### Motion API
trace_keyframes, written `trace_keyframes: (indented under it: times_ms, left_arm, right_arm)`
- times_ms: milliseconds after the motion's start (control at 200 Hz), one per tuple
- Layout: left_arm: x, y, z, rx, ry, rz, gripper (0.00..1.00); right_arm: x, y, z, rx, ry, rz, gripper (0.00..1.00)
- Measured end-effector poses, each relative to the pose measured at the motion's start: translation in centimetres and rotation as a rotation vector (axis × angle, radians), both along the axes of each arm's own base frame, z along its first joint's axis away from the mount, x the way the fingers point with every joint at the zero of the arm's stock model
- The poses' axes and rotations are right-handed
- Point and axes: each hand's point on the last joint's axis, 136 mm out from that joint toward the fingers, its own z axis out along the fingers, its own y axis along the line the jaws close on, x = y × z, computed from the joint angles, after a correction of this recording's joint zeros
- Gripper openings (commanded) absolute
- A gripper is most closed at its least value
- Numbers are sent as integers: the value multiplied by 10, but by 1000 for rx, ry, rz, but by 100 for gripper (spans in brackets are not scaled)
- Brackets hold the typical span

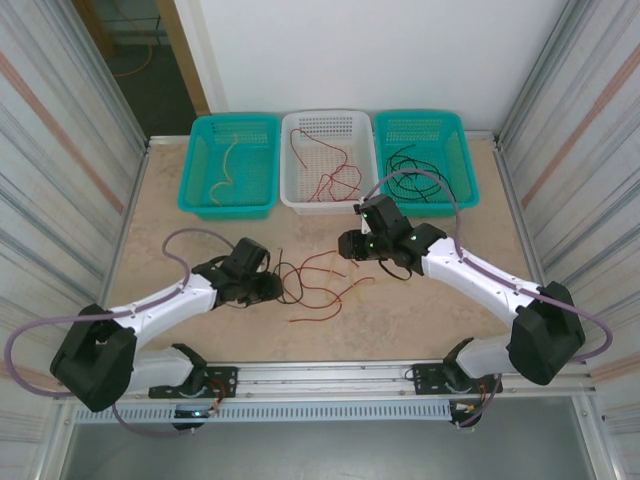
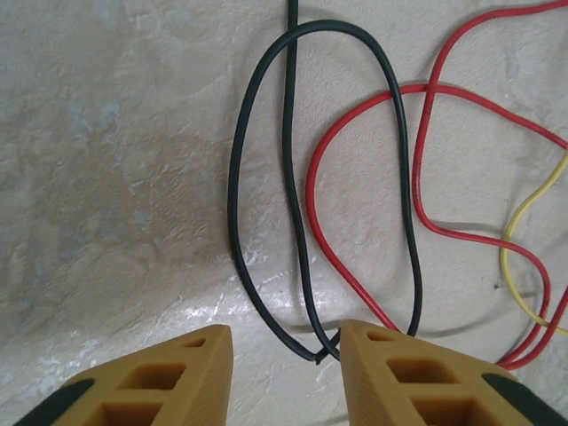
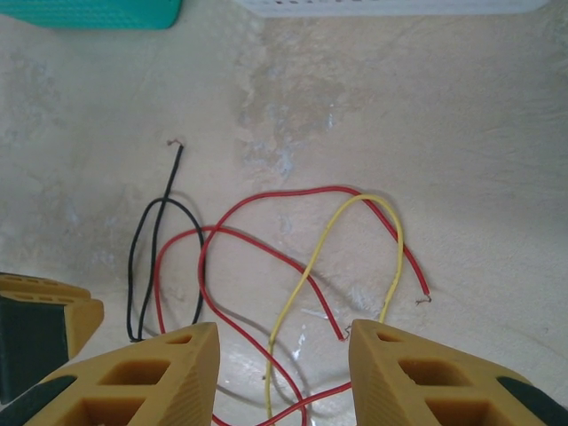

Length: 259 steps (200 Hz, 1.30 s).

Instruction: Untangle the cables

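Partly done: sorted cables in baskets beyond the jaws. Remaining, tangled on the surface: black cable, red cable, yellow cable. Left jaws parted astride the black loop; right jaws parted, empty.

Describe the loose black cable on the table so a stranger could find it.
On the beige table, in front of the three baskets, a tangle lies near the middle. The black cable sits at its left edge, folded into a narrow loop, the only black among red and yellow.

Robot lab: panel walls w/ alu rails
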Motion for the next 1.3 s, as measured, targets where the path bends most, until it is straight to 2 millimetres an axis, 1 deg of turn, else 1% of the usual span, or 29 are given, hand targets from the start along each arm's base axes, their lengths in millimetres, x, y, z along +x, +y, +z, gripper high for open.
trace_keyframes:
  times_ms: [80,150,246,356,436,561,666,777,902,1047,1152,1213,1298]
  left_arm:
    - [8,5,5,-6,-23,26,27]
    - [17,9,7,5,-31,41,25]
    - [35,7,10,38,-43,31,21]
    - [55,-2,7,87,-48,-10,21]
    - [63,-5,0,114,-40,-37,23]
    - [68,-6,-12,157,-23,-68,33]
    - [70,-4,-16,181,-22,-81,33]
    - [72,-4,-17,197,-29,-94,31]
    - [77,-5,-20,213,-32,-111,25]
    - [77,-1,-32,235,-7,-122,21]
    - [78,0,-33,240,-5,-122,12]
    - [79,2,-33,245,-6,-119,5]
    - [81,1,-30,238,-21,-117,1]
  right_arm:
    - [0,2,2,5,-7,4,42]
    - [0,4,3,6,-11,8,42]
    - [-1,6,3,8,-14,12,42]
    - [-1,7,4,10,-16,15,42]
    - [-1,7,4,13,-15,13,42]
    - [-1,7,4,18,-11,4,42]
    - [-1,7,4,19,-11,3,43]
    - [-1,7,4,20,-10,2,43]
    - [-1,7,5,21,-11,2,43]
    - [-1,7,5,20,-12,1,43]
    - [-1,6,7,23,-17,0,43]
    - [-1,6,8,25,-18,0,43]
    - [-2,6,9,27,-21,0,43]
